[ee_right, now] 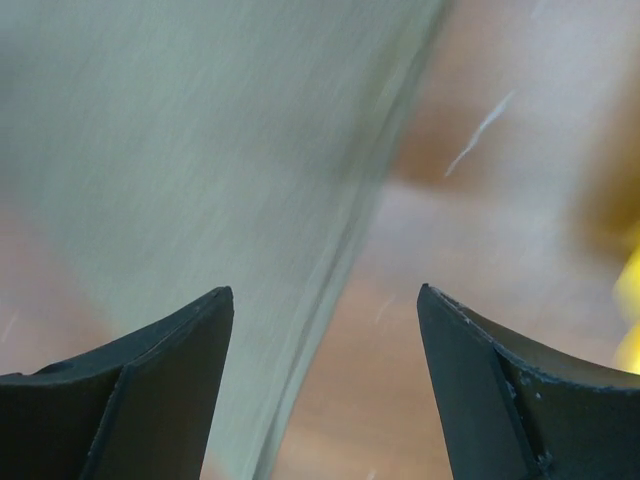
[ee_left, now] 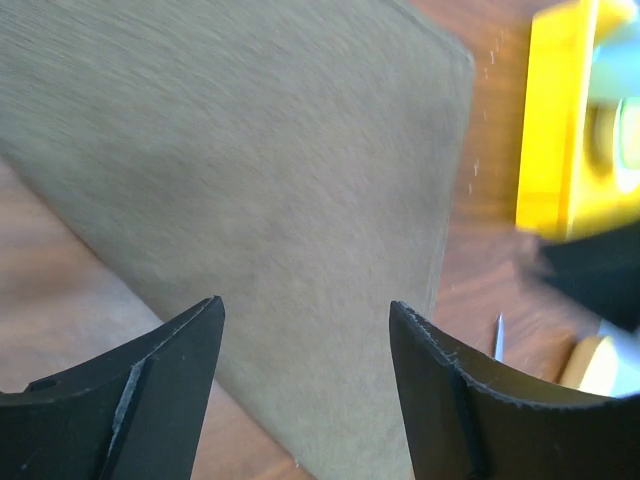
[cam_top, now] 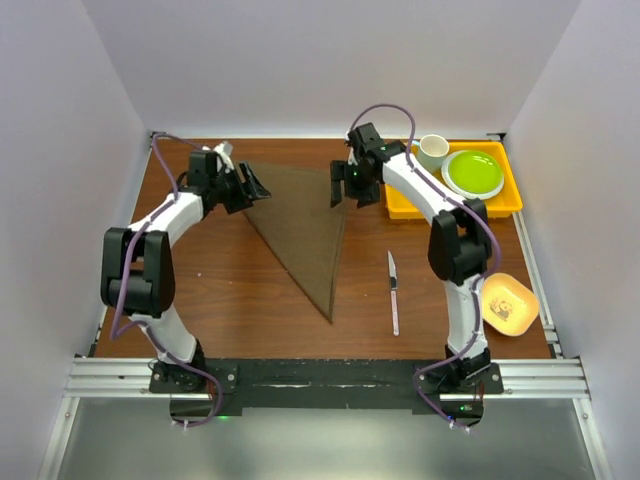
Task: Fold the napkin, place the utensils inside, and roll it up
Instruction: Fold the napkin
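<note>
Napkin point(cam_top: 308, 225) lies as a flat triangle, its far corners just beside the left gripper point(cam_top: 258, 188) and right gripper point(cam_top: 339, 190). Both have jaws apart and empty. Cloth is likely soft and limp, so pinch the corners. Knife point(cam_top: 394, 292) lies nearer the robot than the right gripper.

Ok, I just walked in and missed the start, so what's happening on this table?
Two robot arms are working on a dark brown napkin, which lies flat on the table, folded into a triangle. The left end effector and the right end effector are at its two far corners, both open and holding nothing. The knife lies on the table to its right, not yet on it.
</note>
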Action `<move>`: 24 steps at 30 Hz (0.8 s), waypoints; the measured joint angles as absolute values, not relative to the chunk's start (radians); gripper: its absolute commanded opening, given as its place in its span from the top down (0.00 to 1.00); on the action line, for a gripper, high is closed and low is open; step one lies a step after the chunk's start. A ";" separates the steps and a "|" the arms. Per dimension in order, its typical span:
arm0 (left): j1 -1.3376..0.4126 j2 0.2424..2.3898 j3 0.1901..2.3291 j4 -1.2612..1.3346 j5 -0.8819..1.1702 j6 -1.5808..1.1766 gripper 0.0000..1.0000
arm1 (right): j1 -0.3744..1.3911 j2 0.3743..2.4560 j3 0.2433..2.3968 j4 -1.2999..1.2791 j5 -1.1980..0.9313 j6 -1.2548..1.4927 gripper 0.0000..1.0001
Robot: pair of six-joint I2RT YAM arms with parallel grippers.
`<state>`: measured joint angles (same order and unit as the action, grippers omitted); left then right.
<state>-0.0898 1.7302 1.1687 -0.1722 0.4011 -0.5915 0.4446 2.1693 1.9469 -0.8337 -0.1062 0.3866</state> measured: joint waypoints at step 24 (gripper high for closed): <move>0.132 2.383 1.666 0.306 0.587 -0.934 0.68 | 0.721 2.010 1.563 -0.728 -0.640 0.388 0.64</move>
